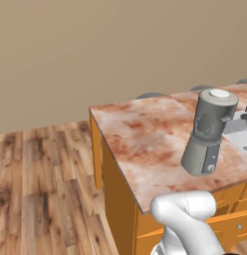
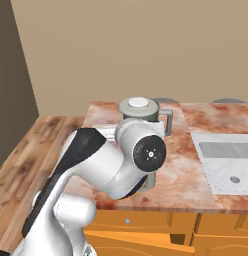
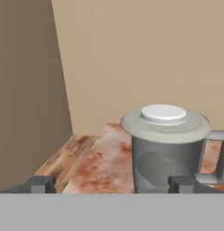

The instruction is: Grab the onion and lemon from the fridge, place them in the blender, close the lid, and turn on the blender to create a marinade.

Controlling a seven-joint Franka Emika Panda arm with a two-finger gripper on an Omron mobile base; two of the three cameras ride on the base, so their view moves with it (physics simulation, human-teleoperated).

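One blender [image 1: 207, 133] stands on the counter [image 1: 145, 144] with one lid [image 3: 164, 122] seated on its jar (handle to one side). The gripper [image 3: 111, 184] is spread wide, holding nothing, facing the jar.

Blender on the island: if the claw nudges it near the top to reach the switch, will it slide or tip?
Probably tips before sliding: the blender is tall on a narrow tapered base. The lid looks seated, so it should stay on. The marbled counter looks smooth, so a low push would likely slide it.
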